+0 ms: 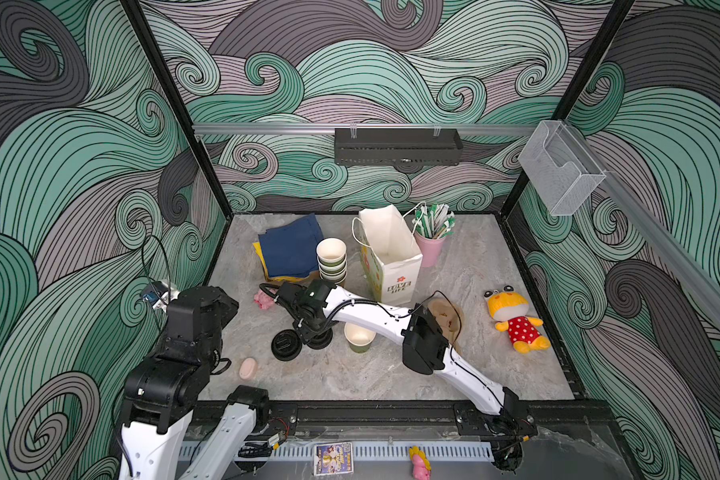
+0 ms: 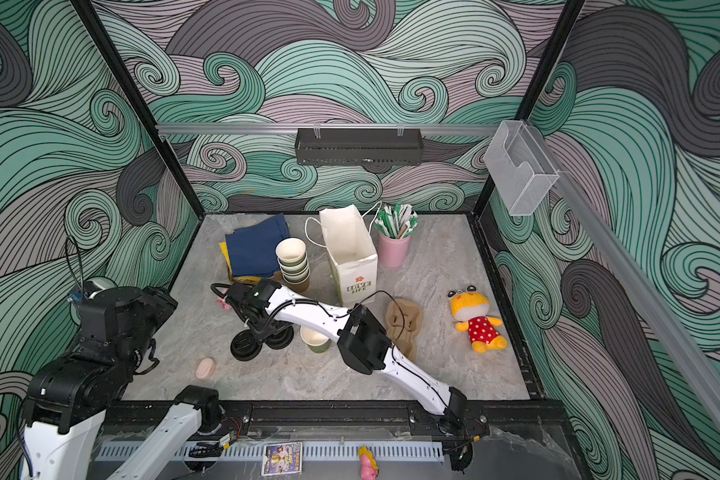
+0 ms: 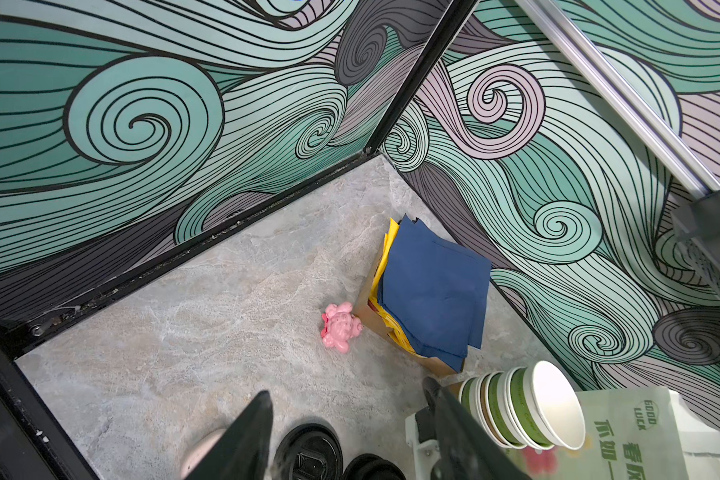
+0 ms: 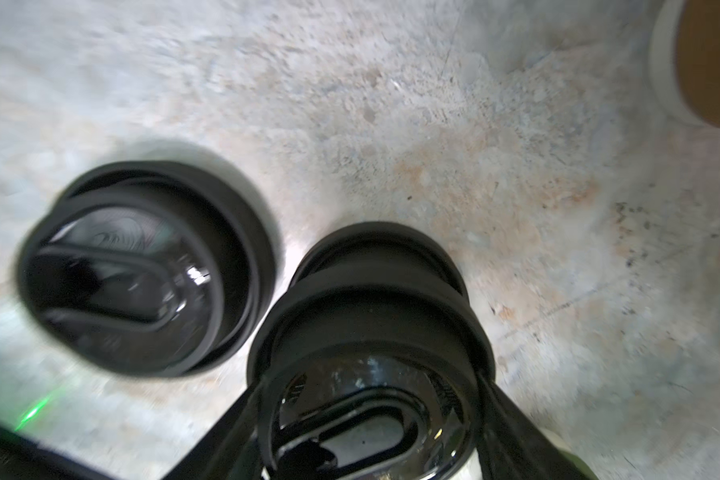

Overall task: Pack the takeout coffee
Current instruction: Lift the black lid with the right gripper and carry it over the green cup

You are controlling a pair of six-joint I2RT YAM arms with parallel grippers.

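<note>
Toward the front of the marbled bench (image 1: 350,378), one stack of glossy black round lids (image 1: 285,347) is set beside a second lid stack (image 4: 375,291). The second is straddled by the right gripper (image 4: 371,374), jaws wide; whether its top lid is pinched cannot be told. Just beside it, an olive-green paper cup (image 1: 358,337) is stood upright, lidless. The left gripper (image 3: 346,388) is held spread and empty near the left edge. Farther back, nested cups (image 1: 331,259) are stacked beside an open white paper bag (image 1: 391,257).
</note>
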